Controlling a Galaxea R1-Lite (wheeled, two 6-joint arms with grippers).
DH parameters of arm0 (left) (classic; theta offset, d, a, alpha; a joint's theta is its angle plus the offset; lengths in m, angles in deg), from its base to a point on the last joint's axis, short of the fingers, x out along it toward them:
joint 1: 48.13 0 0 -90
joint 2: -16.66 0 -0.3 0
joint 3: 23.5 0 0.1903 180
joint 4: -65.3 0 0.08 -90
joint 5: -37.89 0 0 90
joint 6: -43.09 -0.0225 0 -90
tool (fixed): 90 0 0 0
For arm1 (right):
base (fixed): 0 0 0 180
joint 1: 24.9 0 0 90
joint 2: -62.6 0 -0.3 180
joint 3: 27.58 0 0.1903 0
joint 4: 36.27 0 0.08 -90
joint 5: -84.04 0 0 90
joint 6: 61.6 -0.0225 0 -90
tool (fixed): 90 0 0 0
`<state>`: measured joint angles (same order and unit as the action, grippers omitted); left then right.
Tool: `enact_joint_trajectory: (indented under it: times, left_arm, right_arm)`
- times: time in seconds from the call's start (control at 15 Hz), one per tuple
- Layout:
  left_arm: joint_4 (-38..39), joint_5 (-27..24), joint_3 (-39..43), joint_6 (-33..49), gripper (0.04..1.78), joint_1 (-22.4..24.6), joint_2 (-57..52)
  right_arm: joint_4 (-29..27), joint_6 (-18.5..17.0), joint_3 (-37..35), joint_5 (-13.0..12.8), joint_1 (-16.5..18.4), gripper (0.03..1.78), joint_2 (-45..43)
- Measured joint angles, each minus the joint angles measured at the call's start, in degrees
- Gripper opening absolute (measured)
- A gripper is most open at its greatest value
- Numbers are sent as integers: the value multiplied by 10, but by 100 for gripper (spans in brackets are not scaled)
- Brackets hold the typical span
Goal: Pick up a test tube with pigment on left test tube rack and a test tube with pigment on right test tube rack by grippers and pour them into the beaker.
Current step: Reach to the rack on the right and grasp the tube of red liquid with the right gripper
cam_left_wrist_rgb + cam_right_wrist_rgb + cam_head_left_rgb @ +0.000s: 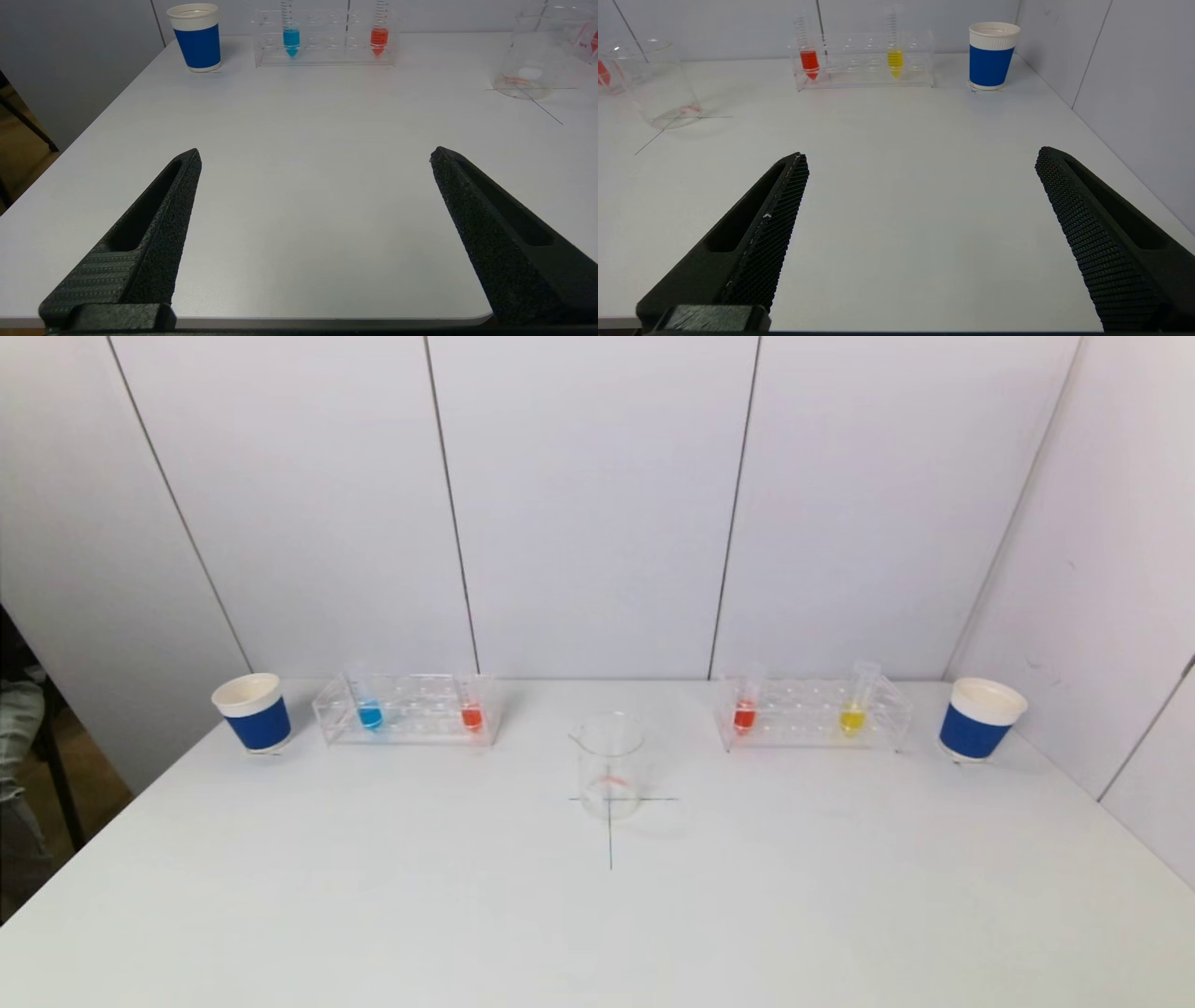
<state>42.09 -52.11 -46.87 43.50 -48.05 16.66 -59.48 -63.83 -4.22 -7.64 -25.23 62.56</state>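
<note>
Ahead of the spread, empty left gripper [315,156] and right gripper [922,156], fragile, slippery test tubes [291,35] are best gripped high.

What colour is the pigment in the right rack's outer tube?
Yellow, clearest in the right wrist view; the tube beside it holds red.

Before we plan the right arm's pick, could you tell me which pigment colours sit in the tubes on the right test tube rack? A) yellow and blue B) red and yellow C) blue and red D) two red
B: the right test tube rack holds a red pigment tube at its end nearer the beaker and a yellow pigment tube nearer the blue paper cup.
</note>
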Motion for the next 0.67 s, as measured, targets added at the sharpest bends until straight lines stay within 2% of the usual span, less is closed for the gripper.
enact_joint_trajectory:
  times: [0.67]
  left_arm:
    - [0, 0, 0, 0, 172, 0, 0]
  right_arm:
    - [0, 0, 0, 0, 0, 177, 0]
